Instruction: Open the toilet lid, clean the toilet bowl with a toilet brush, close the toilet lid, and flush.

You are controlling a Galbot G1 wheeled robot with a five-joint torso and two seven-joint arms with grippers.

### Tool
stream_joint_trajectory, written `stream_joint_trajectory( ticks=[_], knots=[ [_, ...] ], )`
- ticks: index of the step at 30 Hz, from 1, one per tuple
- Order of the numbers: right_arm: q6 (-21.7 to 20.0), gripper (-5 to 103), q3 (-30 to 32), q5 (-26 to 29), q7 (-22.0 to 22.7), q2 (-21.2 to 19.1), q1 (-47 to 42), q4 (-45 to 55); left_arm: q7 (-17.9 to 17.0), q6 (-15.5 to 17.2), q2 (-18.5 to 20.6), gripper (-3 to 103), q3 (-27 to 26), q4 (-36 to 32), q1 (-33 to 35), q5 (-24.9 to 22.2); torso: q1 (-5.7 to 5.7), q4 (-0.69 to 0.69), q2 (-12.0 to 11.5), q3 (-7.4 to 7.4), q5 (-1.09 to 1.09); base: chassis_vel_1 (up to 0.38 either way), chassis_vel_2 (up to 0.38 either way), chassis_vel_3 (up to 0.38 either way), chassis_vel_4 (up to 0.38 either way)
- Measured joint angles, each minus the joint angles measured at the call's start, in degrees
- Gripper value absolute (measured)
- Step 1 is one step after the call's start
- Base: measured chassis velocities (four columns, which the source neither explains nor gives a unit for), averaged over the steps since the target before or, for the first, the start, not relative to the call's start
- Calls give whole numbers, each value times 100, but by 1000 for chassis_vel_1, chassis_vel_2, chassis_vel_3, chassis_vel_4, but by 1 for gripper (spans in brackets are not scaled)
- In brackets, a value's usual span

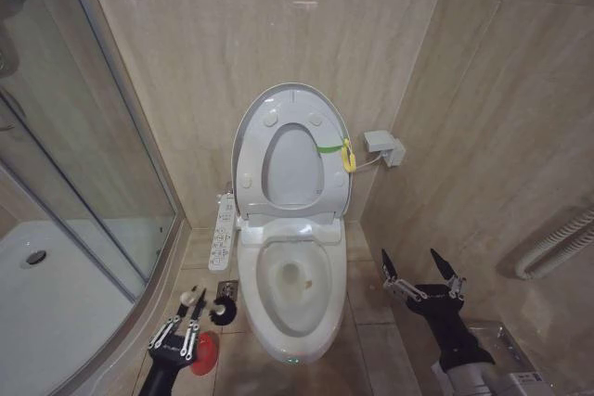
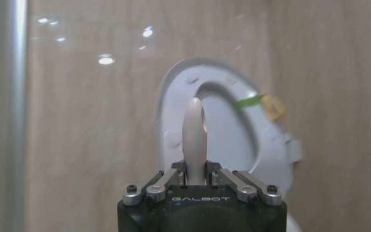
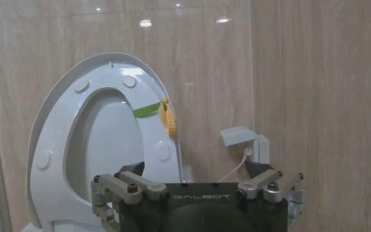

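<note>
While the head view takes in the whole toilet bowl (image 1: 293, 289) from above, its long axis running from the wall toward the robot, the wrist views look only at what stands raised above it. The toilet lid (image 1: 278, 104) is upright against the tiled wall with the seat ring (image 1: 263, 159) folded up against it, a yellow-green loop tag (image 1: 345, 153) on its edge. Left of the bowl, raised well above the floor, the left gripper (image 1: 194, 302) has its jaws closed narrow on the toilet brush (image 1: 221, 309); the dark bristle head points toward the bowl, above the red cup holder (image 1: 205, 350). In the left wrist view the white handle (image 2: 194, 140) stands up between the jaws. Right of the bowl, the right gripper (image 1: 423, 269) hangs with jaws spread wide. "GALBOT" is printed on both gripper bodies.
</note>
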Motion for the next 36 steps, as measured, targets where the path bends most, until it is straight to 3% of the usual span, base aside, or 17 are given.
stream_joint_trajectory(
  ticks=[3, 9, 15, 16, 20, 28, 36],
  knots=[
    [0, 100, 0, 0, -1, 0, 0, 0, 445, 227, 77, 19, -30, -372, -78, -151, 1, 0, 0, 0, 0, 0, 0, 0, 0],
    [0, 100, 0, 0, -1, 0, 0, 0, 787, 489, 283, 19, 19, -513, -257, -518, 1, 0, 0, 0, 0, 0, 0, 0, 0],
    [0, 100, 0, 0, 0, 1, 0, 0, 1208, 627, 777, 19, 64, 132, -908, -1133, 1, -1, 0, 0, -2, 0, 0, 0, 0],
    [0, 100, 0, 0, -1, 0, 0, 0, 1514, 626, 946, 19, 61, 320, -1162, -1331, 1, 0, 0, 0, -2, 0, 0, 0, 0],
    [0, 100, 0, 0, 0, 0, 0, 0, 1907, 627, 1270, 19, 138, 592, -1617, -1683, 1, 0, 0, 1, -2, 0, 0, 0, 0],
    [0, 100, 0, 0, -1, 0, 0, 0, 2082, 613, 1578, 19, 536, 1218, -2259, -1990, 1, 2, 0, 1, -1, 0, 0, 0, 0],
    [0, 100, 0, 0, -1, 0, 0, 0, 2067, 455, 1760, 19, 1245, 2369, -3169, -2220, 2, 0, 0, 1, -1, 0, 0, 0, 0]
  ],
)
